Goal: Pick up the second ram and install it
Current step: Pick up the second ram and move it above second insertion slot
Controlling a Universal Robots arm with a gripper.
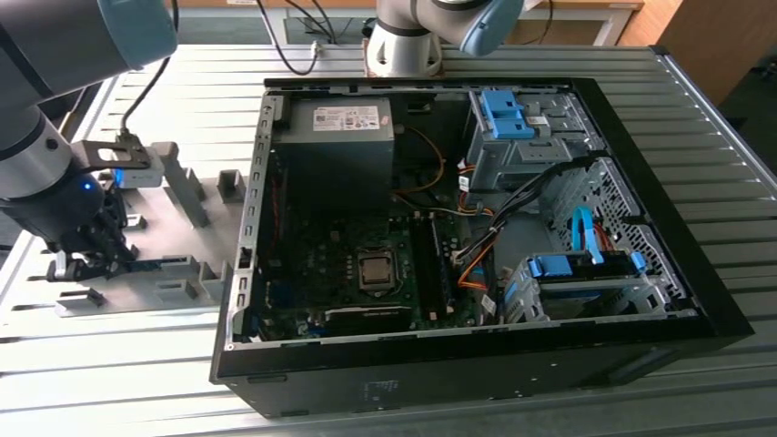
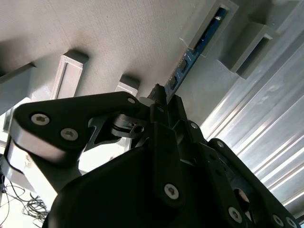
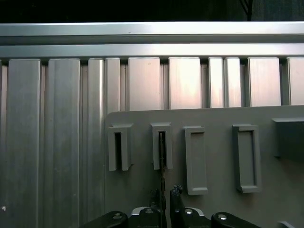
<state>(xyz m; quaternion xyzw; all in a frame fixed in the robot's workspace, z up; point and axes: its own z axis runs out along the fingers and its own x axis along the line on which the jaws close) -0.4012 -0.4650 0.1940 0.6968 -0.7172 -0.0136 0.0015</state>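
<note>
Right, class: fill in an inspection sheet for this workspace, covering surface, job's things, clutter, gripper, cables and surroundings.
surface: ribbed metal table with a grey fixture plate on it
job's things: second ram on edge in a fixture slot; open computer case beside the plate
clutter: nothing seen
grippers: gripper low at the ram's end
cables: orange and black wires inside the case
surroundings: wooden furniture beyond the table

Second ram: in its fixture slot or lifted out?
In. In both wrist views the second ram has its end inside a grey fixture block.
</note>
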